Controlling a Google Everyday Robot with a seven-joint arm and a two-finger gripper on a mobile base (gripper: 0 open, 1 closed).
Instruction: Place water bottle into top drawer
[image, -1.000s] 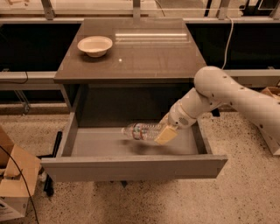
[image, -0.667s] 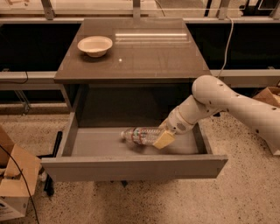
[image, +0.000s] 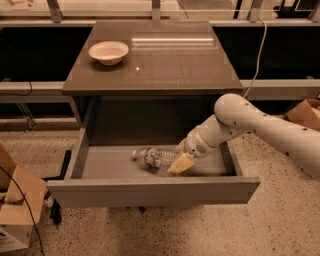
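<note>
- Water bottle lies on its side on the floor of the open top drawer, near mid-floor, with its cap toward 9 o'clock and its base toward 3 o'clock.
- We see the jaws down inside the drawer at the bottle's 4 o'clock, right against its base end. We cannot tell whether they clamp the bottle or stand apart.
- The white arm reaches in from 3 o'clock over the drawer's right wall.
- Against the picture of a second ago, we find bottle and jaws both shifted a little toward 8 o'clock, nearer the front panel. The arm's elbow is lower and further toward 9 o'clock.
- The cream bowl sits on the bench near its 10 o'clock corner, where it was before.
</note>
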